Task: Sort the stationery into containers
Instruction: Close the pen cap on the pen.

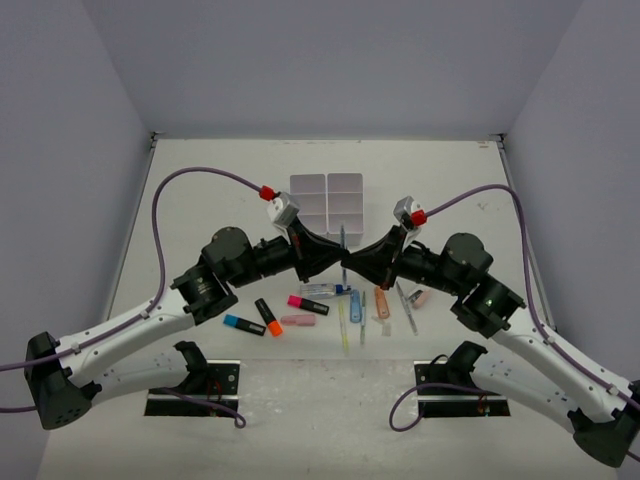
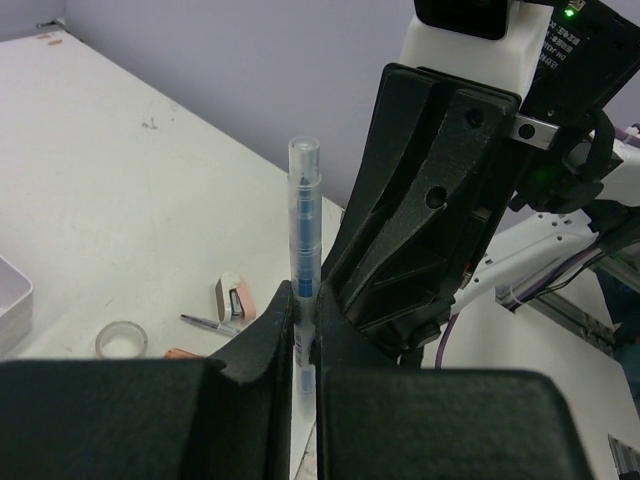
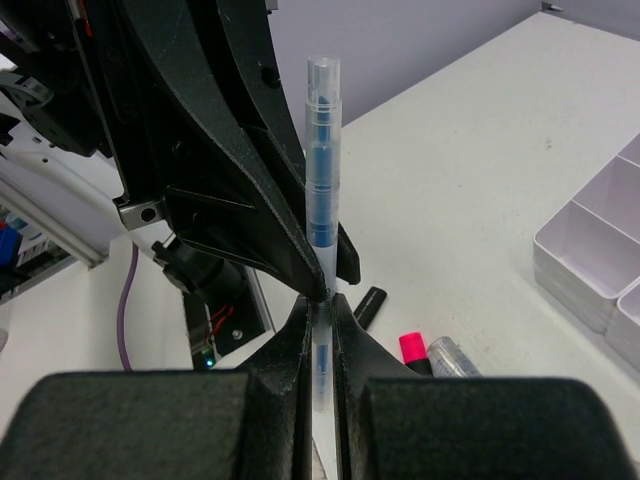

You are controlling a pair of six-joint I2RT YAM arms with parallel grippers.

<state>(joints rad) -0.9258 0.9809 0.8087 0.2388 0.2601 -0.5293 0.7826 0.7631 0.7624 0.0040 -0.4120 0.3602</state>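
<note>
A clear pen with a blue core stands upright above the table, just in front of the white organiser tray. Both grippers hold it from opposite sides. My left gripper is shut on its lower barrel, and the pen rises above the fingers. My right gripper is shut on the same pen at nearly the same height, so the two sets of fingertips almost touch. More stationery lies below them: a pink highlighter, an orange highlighter, a blue highlighter and a pink eraser.
Thin pens, a blue-capped glue pen and an orange marker lie under the right arm. A tape ring and a small pink-and-white item sit beyond the left fingers. A tray corner shows at the right.
</note>
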